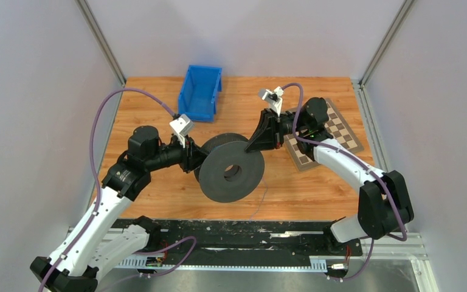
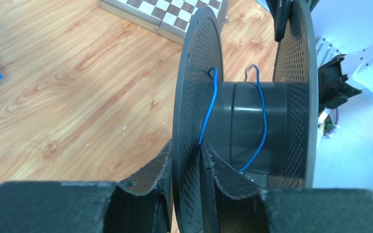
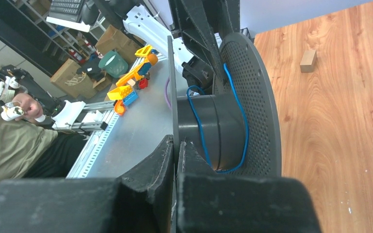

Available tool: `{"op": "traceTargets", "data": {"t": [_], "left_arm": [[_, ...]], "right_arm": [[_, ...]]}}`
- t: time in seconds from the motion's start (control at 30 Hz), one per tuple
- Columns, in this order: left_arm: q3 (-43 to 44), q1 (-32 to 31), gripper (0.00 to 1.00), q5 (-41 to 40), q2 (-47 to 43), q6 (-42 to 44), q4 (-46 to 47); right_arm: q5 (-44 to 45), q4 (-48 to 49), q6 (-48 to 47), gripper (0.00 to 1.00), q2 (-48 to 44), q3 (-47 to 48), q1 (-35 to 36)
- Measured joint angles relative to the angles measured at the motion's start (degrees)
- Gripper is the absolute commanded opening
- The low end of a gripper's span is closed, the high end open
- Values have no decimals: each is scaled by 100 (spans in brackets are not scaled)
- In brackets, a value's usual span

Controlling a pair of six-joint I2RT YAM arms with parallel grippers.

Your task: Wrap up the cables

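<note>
A black spool (image 1: pixel 231 173) with two perforated flanges is held in the air between both arms. My left gripper (image 1: pixel 196 159) is slightly open around one flange (image 2: pixel 193 97), its fingers (image 2: pixel 193 170) on either side of the rim. My right gripper (image 1: pixel 254 143) is shut on the other flange (image 3: pixel 173 97), clamped at its edge (image 3: pixel 177 155). The thin blue cable (image 2: pixel 262 121) lies in loose turns round the hub (image 2: pixel 243 126); one strand (image 2: pixel 207 111) runs down beside my left finger. It also shows in the right wrist view (image 3: pixel 244 121). A thin tail (image 1: pixel 261 201) hangs below the spool.
A blue bin (image 1: pixel 200 91) stands at the back of the wooden table. A chessboard (image 1: pixel 322 137) lies at the right, under my right arm, and also shows in the left wrist view (image 2: pixel 170 12). A small wooden block (image 3: pixel 308 60) lies on the table.
</note>
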Motion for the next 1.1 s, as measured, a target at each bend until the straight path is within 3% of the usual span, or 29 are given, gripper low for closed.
{"op": "traceTargets", "data": {"t": [0.43, 0.77, 0.97, 1.1], "left_arm": [[-310, 0, 41, -393, -221, 238, 101], [-332, 4, 42, -413, -125, 358, 98], [-334, 42, 28, -297, -90, 358, 101], [-334, 72, 5, -201, -63, 291, 114]], "right_arm": [[210, -273, 168, 0, 98, -7, -201], [238, -975, -376, 0, 101, 74, -225], [162, -1099, -560, 0, 79, 118, -245], [57, -1128, -610, 0, 33, 131, -273]]}}
